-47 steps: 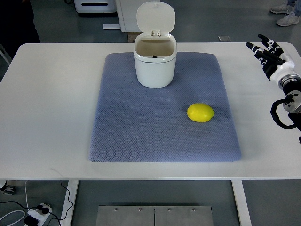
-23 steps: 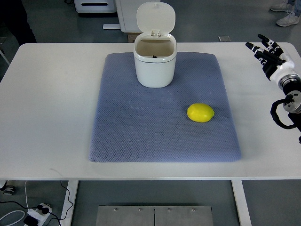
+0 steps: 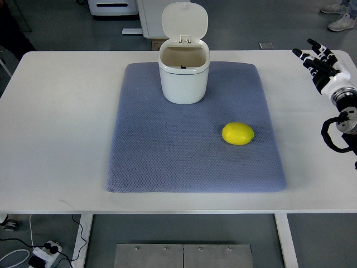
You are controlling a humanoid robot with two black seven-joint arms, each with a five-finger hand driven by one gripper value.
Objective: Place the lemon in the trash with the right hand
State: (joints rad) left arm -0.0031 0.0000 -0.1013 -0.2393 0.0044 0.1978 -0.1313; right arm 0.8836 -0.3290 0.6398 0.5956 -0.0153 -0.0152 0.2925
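Right robot hand (image 3: 323,66) hovers with splayed fingers, far from lemon (image 3: 238,134).

view: single top camera | looked steeply down from robot's side | framed whole table (image 3: 56,111), floor beyond

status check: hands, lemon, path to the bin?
Right hand open, empty, at table's right edge; left not in view. Lemon on blue mat, untouched. Trash can lid up, nothing between them.

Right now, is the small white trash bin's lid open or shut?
Open: the small white trash bin has its hinged lid standing upright, exposing the interior.
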